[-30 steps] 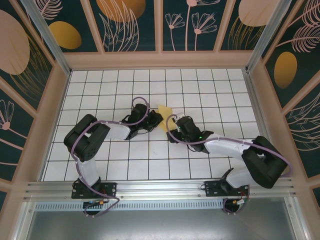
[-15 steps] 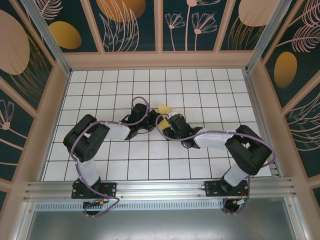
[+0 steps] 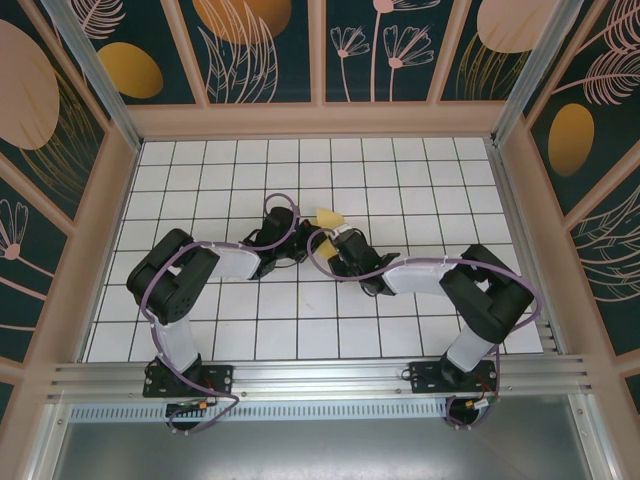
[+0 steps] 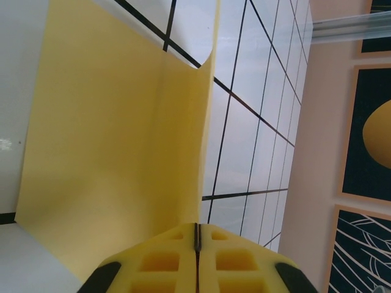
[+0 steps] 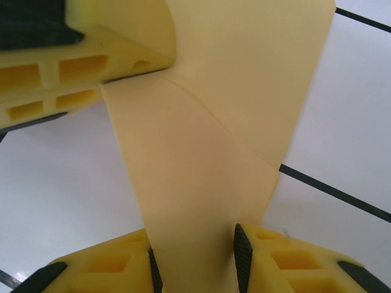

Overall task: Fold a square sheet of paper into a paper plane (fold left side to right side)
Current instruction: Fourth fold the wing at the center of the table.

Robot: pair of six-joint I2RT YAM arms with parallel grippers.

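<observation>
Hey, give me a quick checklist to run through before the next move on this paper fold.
1. Left gripper shut on the paper: ok.
2. Paper between the right gripper jaws: ok.
3. Right gripper pinching the paper: not ok, the jaws stand apart around it.
4. Grippers clear of each other: ok, there is a gap between them in the right wrist view.
5. Paper untorn where visible: ok.
6. Edges aligned for the fold: cannot tell.

No legible text anywhere, no labels, no brand names, no numbers, no readable signs
</observation>
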